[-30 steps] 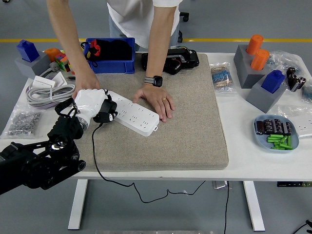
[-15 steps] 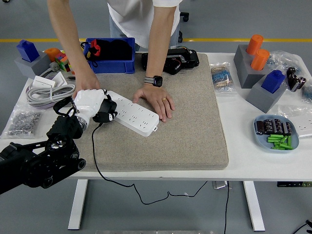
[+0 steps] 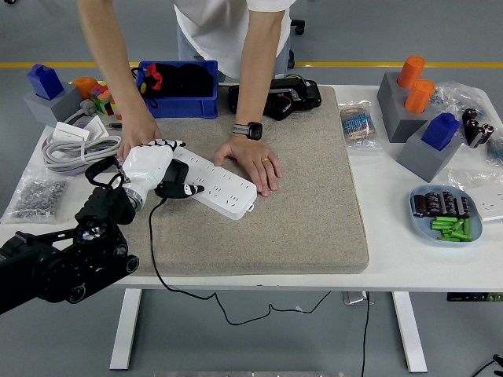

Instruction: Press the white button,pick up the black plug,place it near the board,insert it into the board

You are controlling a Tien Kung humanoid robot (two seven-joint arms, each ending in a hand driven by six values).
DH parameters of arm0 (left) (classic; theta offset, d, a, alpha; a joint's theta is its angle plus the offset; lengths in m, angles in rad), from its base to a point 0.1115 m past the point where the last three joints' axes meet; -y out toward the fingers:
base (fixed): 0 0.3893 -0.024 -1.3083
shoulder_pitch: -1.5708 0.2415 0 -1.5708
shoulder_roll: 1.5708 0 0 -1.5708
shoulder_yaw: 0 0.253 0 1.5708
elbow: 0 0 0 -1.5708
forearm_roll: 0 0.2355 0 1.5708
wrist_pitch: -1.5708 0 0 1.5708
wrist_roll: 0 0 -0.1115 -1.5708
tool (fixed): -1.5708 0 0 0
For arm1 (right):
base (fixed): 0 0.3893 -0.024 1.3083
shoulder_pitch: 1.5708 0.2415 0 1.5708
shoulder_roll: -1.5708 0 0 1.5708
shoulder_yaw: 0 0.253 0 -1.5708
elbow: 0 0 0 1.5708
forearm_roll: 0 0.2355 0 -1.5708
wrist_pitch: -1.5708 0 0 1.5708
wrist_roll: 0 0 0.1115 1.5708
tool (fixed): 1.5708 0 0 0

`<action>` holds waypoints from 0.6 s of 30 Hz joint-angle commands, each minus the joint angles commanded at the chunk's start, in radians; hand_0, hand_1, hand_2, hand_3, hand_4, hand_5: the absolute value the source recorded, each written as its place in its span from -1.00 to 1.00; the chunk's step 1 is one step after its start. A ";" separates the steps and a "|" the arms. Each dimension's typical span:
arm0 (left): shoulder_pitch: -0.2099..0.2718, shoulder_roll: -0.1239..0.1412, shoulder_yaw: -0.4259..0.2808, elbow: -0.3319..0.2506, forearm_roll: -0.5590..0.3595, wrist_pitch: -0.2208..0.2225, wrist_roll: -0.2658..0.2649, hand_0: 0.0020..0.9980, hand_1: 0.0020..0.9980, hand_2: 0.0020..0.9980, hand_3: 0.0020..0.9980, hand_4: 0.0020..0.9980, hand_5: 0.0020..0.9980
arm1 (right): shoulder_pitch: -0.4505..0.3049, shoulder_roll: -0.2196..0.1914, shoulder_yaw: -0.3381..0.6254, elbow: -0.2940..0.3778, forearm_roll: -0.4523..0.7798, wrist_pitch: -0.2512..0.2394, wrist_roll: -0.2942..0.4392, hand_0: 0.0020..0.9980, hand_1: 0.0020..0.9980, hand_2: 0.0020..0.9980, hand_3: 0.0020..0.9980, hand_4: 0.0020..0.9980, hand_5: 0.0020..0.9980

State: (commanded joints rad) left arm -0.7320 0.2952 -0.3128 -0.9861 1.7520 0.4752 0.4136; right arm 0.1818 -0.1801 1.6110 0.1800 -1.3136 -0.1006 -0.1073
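Seating black plug (image 3: 171,183) at left end of white power strip (image 3: 214,182) | left hand (image 3: 151,166) fingers opening around plug, 9 o'clock side of mat (image 3: 314,204) | person's hand (image 3: 253,161) steadies strip | risk: prongs misaligned, strip skids toward 3 o'clock.

White board (image 3: 216,182) lying on a beige-grey mat (image 3: 299,196); black plug (image 3: 173,187) showing against white left hand (image 3: 149,166); blue bin (image 3: 179,88) sitting on the mat.
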 joint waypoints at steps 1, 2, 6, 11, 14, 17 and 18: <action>0.001 0.001 -0.003 -0.002 -0.002 0.003 -0.005 0.94 1.00 1.00 1.00 1.00 0.65 | 0.000 0.000 -0.001 0.000 0.001 0.000 0.000 0.25 0.18 0.16 0.15 0.29 -0.27; 0.003 0.001 -0.008 -0.005 -0.002 0.006 -0.009 0.94 1.00 1.00 1.00 1.00 0.65 | 0.000 0.000 -0.001 0.000 0.001 0.000 0.000 0.25 0.18 0.16 0.15 0.29 -0.27; 0.021 0.007 -0.047 -0.030 0.004 0.019 -0.033 0.96 1.00 1.00 1.00 1.00 0.81 | 0.000 0.001 -0.001 0.000 0.001 0.000 0.001 0.25 0.18 0.16 0.15 0.29 -0.27; 0.081 0.031 -0.147 -0.100 0.014 0.090 -0.142 0.95 1.00 0.97 0.91 1.00 0.79 | -0.001 0.001 0.000 0.000 0.000 0.000 0.001 0.25 0.18 0.16 0.15 0.29 -0.27; 0.130 0.057 -0.207 -0.145 -0.002 0.122 -0.227 0.95 1.00 0.97 0.91 1.00 0.79 | -0.001 0.001 0.001 0.000 -0.001 0.000 0.002 0.25 0.18 0.16 0.15 0.29 -0.27; 0.179 0.087 -0.259 -0.177 -0.011 0.141 -0.318 0.93 0.90 0.73 0.70 0.83 0.53 | 0.000 0.000 0.003 0.000 0.000 -0.001 0.003 0.25 0.18 0.16 0.15 0.29 -0.27; 0.200 0.102 -0.278 -0.191 -0.016 0.142 -0.350 0.93 0.90 0.73 0.70 0.83 0.53 | 0.000 0.000 0.004 0.000 0.000 -0.001 0.003 0.25 0.18 0.16 0.15 0.29 -0.27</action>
State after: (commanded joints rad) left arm -0.5323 0.3972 -0.5905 -1.1768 1.7364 0.6176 0.0633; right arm 0.1817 -0.1796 1.6150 0.1800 -1.3139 -0.1013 -0.1046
